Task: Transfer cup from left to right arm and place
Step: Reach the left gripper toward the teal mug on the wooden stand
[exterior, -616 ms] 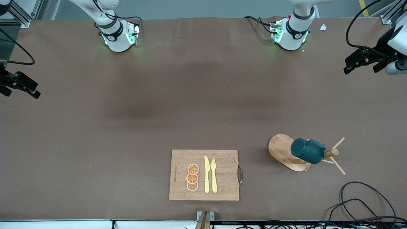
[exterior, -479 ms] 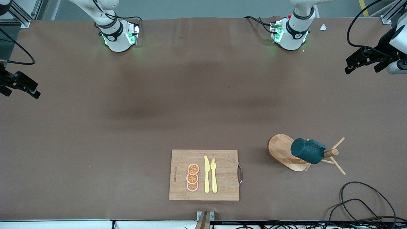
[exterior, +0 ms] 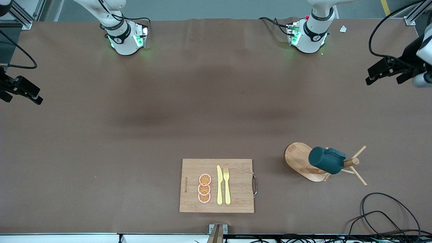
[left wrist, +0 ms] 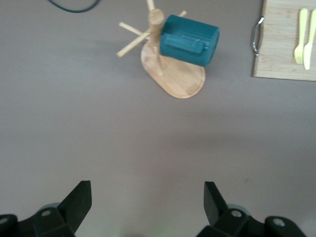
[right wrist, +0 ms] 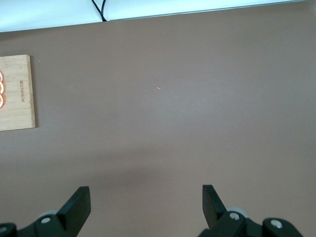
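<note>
A dark teal ribbed cup (exterior: 326,160) is seen on a pale wooden rack (exterior: 301,162). A light bamboo board (exterior: 236,184) carries orange slices (exterior: 204,188), a yellow knife (exterior: 219,185) and fork (exterior: 226,185). The tabletop (exterior: 135,135) is brown.

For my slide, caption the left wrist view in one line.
Open left gripper above bare table, facing the teal cup hung on a wooden mug tree beside the cutting board.

On my front view the right gripper (exterior: 21,90) runs off the picture's edge. The cup (exterior: 326,160) hides part of the wooden rack (exterior: 298,158). I can't read the cutting board (exterior: 236,182) lettering.
</note>
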{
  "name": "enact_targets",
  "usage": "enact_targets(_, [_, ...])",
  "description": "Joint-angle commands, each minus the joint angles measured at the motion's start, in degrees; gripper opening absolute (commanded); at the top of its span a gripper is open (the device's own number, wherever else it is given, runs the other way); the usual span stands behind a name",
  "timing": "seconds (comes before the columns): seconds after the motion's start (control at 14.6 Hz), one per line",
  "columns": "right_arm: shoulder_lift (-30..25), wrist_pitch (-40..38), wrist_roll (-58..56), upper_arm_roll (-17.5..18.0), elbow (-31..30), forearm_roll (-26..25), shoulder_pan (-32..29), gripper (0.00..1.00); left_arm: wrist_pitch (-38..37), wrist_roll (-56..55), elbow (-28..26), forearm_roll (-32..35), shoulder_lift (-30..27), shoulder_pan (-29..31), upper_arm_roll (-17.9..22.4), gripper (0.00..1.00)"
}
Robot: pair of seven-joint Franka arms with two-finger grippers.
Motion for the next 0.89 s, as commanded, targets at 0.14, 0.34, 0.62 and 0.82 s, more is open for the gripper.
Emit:
enact_targets(0.14, [-1.27,0.69,-0.6,0.3,-1.44,1.06,-0.84,1.0,3.7,-8.37,4.06,-6.31,6.2,0.41,0.19,1.0])
enact_targets(0.34, [-1.27,0.69,-0.69,0.3,-1.44,1.06,-0.84,1.0,8.52,-21.1,3.11,-7.9,8.92,0.23,0.01,1.0])
enact_targets(0.62, [-1.27,0.61,-0.6,0.3,-1.44,1.06,-0.84,1.0,17.13,-32.89,0.13,-13.35,11.3,0.4,0.01,1.0])
enact_targets(0.82, [-1.27,0.61,-0.69,0.3,-1.44,1.06,-0.84,1.0,26.89,-41.68,-5.59,-16.07,11.3,0.4,0.01,1.0])
